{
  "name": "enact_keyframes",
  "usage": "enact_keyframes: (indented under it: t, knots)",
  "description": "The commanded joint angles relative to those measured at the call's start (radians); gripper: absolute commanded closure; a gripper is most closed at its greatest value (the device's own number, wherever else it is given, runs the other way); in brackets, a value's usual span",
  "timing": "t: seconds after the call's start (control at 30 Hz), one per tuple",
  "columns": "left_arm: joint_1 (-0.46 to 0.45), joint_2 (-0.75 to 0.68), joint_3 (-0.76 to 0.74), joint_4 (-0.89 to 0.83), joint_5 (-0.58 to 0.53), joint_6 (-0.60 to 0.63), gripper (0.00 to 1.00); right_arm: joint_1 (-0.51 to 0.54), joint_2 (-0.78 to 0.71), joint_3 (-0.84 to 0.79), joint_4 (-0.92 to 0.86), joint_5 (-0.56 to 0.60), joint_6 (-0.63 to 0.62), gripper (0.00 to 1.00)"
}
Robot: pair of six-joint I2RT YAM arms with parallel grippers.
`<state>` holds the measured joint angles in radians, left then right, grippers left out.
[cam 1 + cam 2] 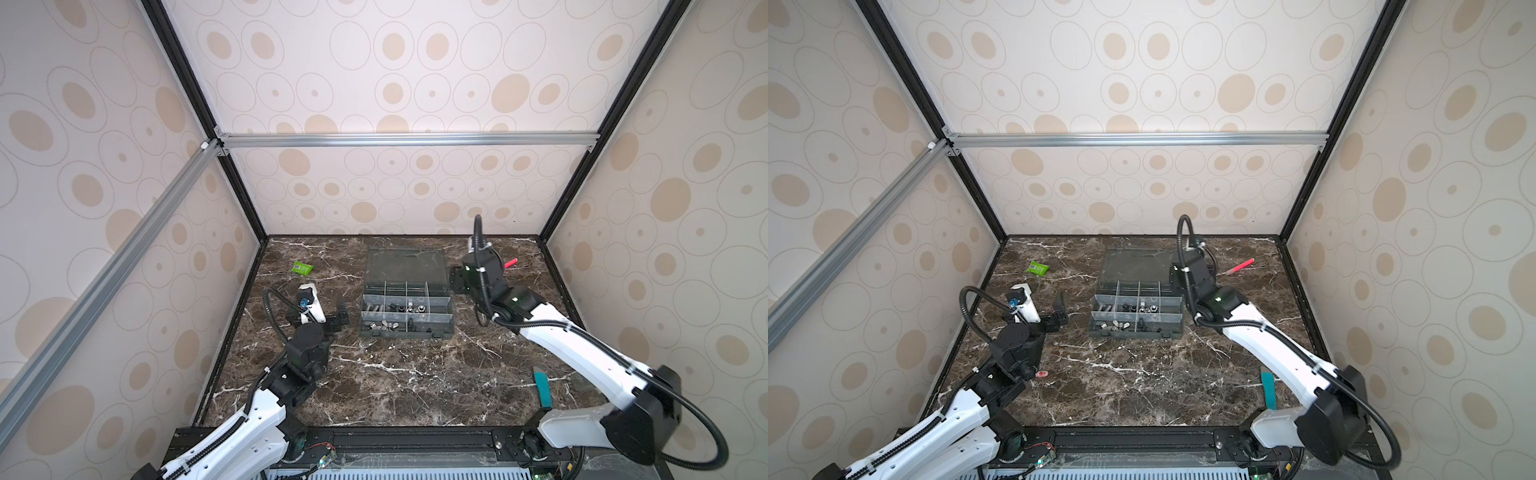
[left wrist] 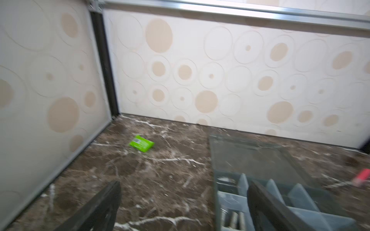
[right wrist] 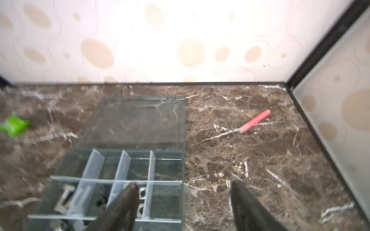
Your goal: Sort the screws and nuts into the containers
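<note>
A flat teal strip [image 1: 542, 388] lies nearest on the veined brown marble table [image 1: 395, 374]. Farther in, the left gripper [image 2: 184, 185] hangs spread wide just left of the grey box [image 1: 405, 334]. The box's clear-walled containers [image 1: 406, 291] hold ribbed silver screws [image 1: 372, 308] and shiny hex nuts [image 3: 142, 192]. The right gripper [image 3: 184, 185], likewise spread, straddles the box's right rim. Farthest lie a red pen [image 1: 511, 262] and a green packet [image 1: 302, 268].
</note>
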<state>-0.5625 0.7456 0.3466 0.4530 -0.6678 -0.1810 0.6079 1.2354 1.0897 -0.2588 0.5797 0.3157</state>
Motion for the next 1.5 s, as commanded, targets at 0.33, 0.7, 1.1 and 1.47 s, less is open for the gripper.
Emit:
enact_keyframes:
  t: [0.33,0.7,1.1,1.47]
  knots:
    - [0.293,0.69,0.01,0.412,-0.074,0.14,0.01,-0.265,-0.135,-0.643,0.634,0.118,-0.238,0.0]
    - [0.418,0.729,-0.091,0.767,0.18,0.164,0.01,-0.462,0.156,-0.642,0.847,-0.02,-0.201,0.01]
    - [0.503,0.844,-0.132,0.936,0.399,0.146,0.01,-0.53,0.299,-0.704,1.113,-0.272,-0.271,0.02]
    - [0.503,0.837,-0.135,0.936,0.398,0.147,0.01,-0.527,0.314,-0.699,1.138,-0.27,-0.283,0.0]
